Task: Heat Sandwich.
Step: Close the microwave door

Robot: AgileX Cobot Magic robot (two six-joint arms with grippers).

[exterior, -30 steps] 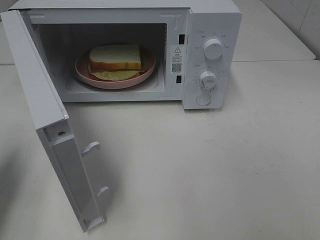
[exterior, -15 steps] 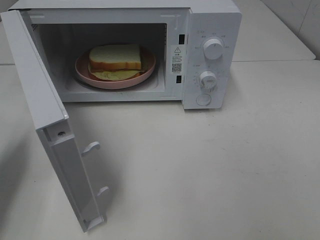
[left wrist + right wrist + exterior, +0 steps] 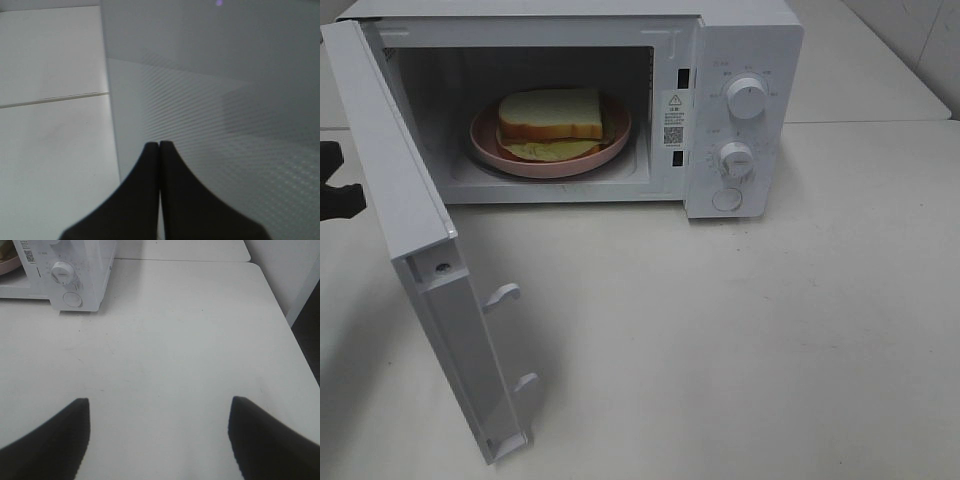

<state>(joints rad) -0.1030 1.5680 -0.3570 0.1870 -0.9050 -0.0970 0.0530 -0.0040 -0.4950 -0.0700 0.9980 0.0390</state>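
Sitting inside the open microwave, one sandwich rests on one pink plate, upper left of centre in the high view.
The single door swings out toward the lower left of the frame, with two white latch hooks showing on its inner edge. The control panel at upper right carries two round knobs, one above the other, and one round button below them. The left gripper is clenched, its two dark fingers pressed tip to tip with nothing between them; it shows at the left edge of the high view, just beside the door's outer face, and contact cannot be told. The right gripper is released, fingers spread wide over the bare white table, grasping nothing.
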